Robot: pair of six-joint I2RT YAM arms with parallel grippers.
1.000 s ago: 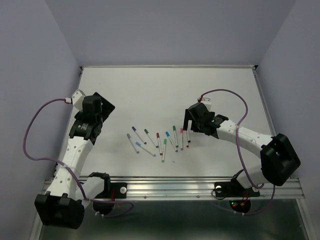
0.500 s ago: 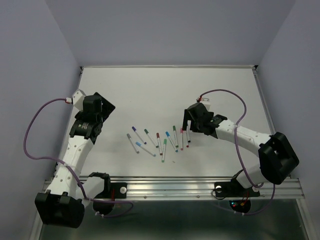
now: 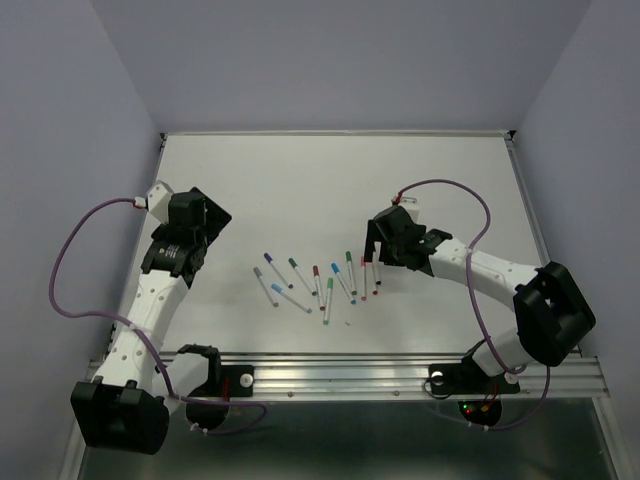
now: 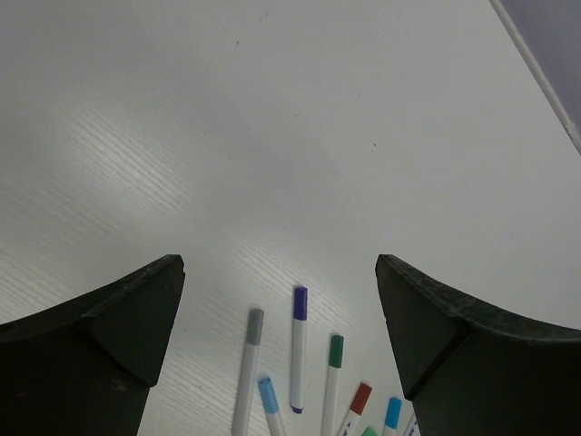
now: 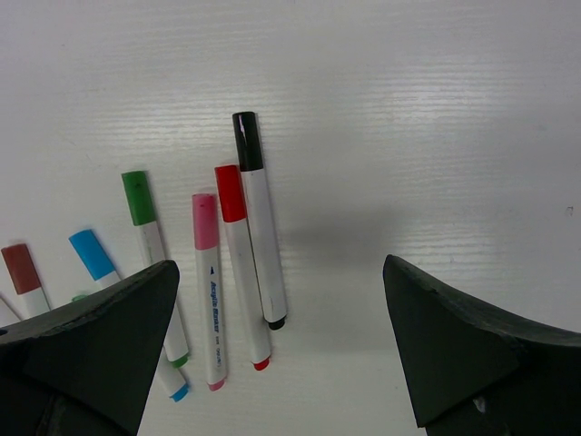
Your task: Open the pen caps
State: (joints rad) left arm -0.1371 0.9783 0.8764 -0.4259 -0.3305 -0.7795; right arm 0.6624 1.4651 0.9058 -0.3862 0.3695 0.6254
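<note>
About ten pens [image 3: 320, 282] lie in a loose fan a little below the middle of the top view. All of the pen caps [image 5: 230, 193] that can be made out sit on their white barrels.

In the right wrist view three pens lie close side by side just left of centre, capped black, red and pink, with their caps toward the top of the frame. A green-capped pen and a blue-capped one slant down toward the lower right and pass behind the dark left finger. A dark red cap shows at the left edge.

The right claw [image 3: 374, 252] hangs over the right end of the fan, spread wide and holding nothing, with the black-capped pen lying in its gap.

The left claw [image 3: 212, 214] is in the left part of the top view, well apart from the fan, also spread wide and holding nothing. In its own camera, grey, purple, green, red and blue caps show only along the bottom edge, between the two fingers.

Everything rests on a white table [image 3: 330, 180].
</note>
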